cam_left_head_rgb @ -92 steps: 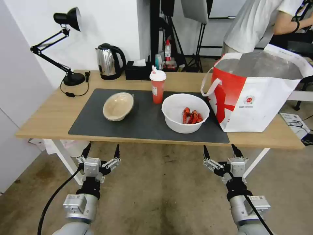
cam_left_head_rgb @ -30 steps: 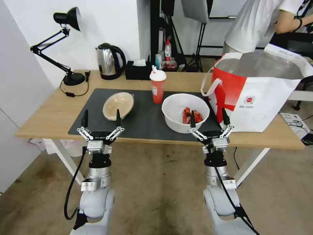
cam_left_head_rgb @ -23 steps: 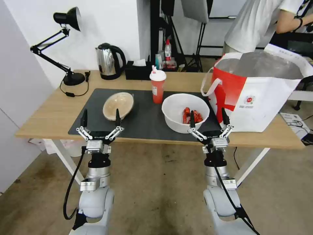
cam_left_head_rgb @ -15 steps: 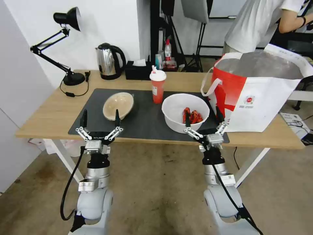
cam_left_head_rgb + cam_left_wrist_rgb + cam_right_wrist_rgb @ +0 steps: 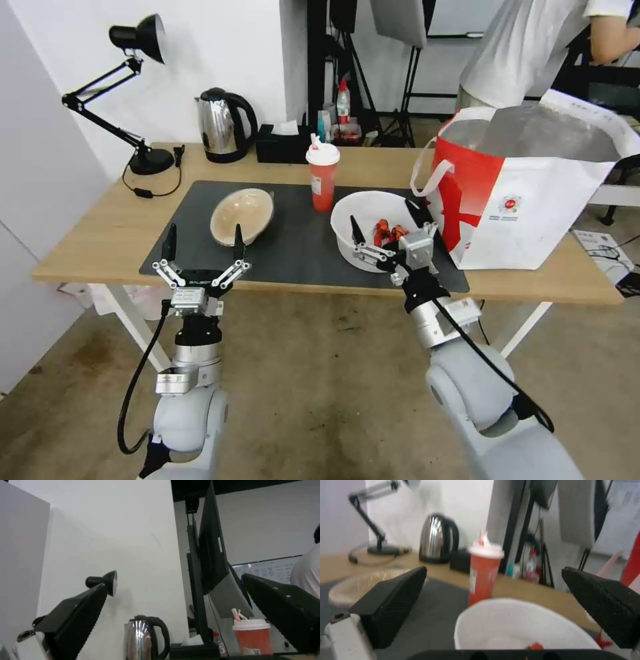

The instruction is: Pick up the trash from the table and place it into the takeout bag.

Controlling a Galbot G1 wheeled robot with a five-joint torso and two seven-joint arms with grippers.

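The white bowl with red crayfish scraps sits on the dark mat, just left of the takeout bag. Behind it stands the red cup, and the beige bowl lies tilted to the left. My right gripper is open and tilted at the white bowl's near rim, one finger over the bowl and one by the bag. In the right wrist view the gripper frames the cup and white bowl. My left gripper stands open at the table's front edge, before the beige bowl.
A steel kettle, a black tissue box and a desk lamp stand along the back of the table. A person stands behind the bag. The bag's white handle hangs next to the white bowl.
Both arms have risen and moved forward, the left to the table's front edge, the right to the white bowl. In the last half second the right gripper swung up and left onto the white bowl's near rim; the left barely moved.
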